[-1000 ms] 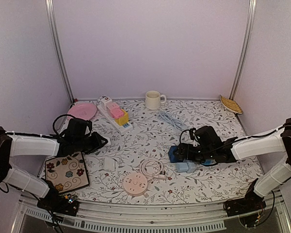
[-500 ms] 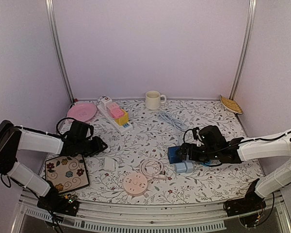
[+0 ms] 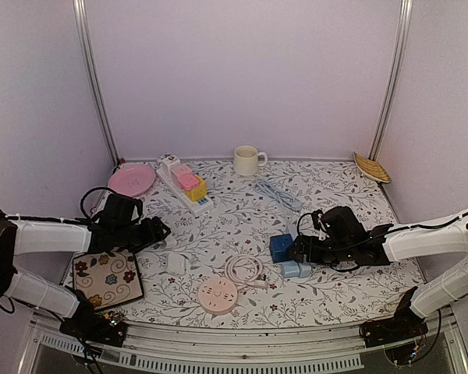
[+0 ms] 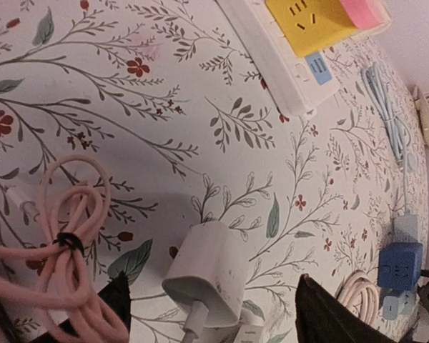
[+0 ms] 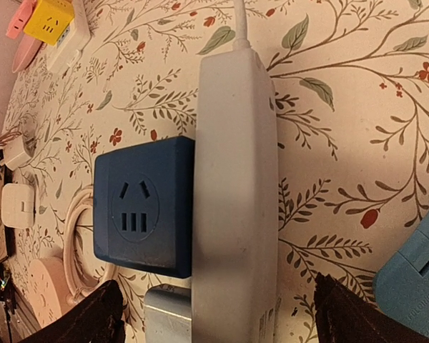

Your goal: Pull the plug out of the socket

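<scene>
The right fingers [image 5: 86, 318], apart, seem to straddle the blue cube plug [image 5: 143, 207] and the white power strip [image 5: 236, 143], probably aligning; next they must close on the plug only, while the left fingers [image 4: 336, 318] are apart too.

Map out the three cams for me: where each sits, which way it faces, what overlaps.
Top external: above and behind the bases, looking down and forward over the table; both arms show, left gripper and right gripper.
Left wrist: on the left arm, low over the table, facing the white charger; left fingers at bottom corners.
Right wrist: close over the white power strip; right fingers at bottom corners.
Shared: blue cube adapter in all three.
</scene>
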`<state>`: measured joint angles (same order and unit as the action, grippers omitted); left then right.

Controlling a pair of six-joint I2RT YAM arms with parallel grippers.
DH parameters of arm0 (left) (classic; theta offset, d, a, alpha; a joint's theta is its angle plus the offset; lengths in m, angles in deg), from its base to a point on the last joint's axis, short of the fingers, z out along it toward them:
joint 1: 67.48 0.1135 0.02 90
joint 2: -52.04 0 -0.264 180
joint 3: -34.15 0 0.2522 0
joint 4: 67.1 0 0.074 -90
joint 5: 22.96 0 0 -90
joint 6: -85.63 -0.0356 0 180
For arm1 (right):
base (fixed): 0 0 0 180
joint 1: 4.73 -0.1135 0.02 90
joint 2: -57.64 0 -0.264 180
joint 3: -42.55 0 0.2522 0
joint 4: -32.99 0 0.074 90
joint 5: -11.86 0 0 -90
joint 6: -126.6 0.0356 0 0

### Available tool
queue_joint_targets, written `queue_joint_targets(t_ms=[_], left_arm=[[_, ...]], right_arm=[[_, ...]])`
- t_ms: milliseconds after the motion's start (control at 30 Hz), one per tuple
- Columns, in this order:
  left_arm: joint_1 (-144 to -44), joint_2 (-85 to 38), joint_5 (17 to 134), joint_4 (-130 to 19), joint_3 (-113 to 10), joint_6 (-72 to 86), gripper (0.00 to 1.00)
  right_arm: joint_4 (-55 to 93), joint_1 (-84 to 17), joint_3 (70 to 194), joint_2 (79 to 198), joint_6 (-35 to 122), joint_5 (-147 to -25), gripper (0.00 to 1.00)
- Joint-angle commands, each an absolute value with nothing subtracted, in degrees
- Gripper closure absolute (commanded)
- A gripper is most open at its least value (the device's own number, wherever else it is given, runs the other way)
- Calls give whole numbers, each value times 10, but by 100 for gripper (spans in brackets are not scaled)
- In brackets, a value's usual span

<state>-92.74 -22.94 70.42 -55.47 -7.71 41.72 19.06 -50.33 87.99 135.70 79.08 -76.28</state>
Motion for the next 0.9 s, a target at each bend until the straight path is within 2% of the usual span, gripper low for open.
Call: queue_joint_targets(t_ms=[0, 233, 433, 633, 867], left_arm=[[-923, -180, 668, -513, -69, 412, 18], [-934, -85, 637, -466, -68, 415, 18], [-975, -53, 637, -441, -92, 414, 18], [-1062, -85, 638, -454, -127, 432, 18], [-1139, -163, 663, -520, -149, 460, 19]], right_arm=[[181, -516, 874, 1347, 790, -754, 7], [171, -533, 881, 1364, 794, -740, 15], [169, -534, 882, 1374, 797, -736, 24], [176, -533, 891, 1395, 798, -739, 34], [198, -533, 892, 1399, 809, -765, 54]])
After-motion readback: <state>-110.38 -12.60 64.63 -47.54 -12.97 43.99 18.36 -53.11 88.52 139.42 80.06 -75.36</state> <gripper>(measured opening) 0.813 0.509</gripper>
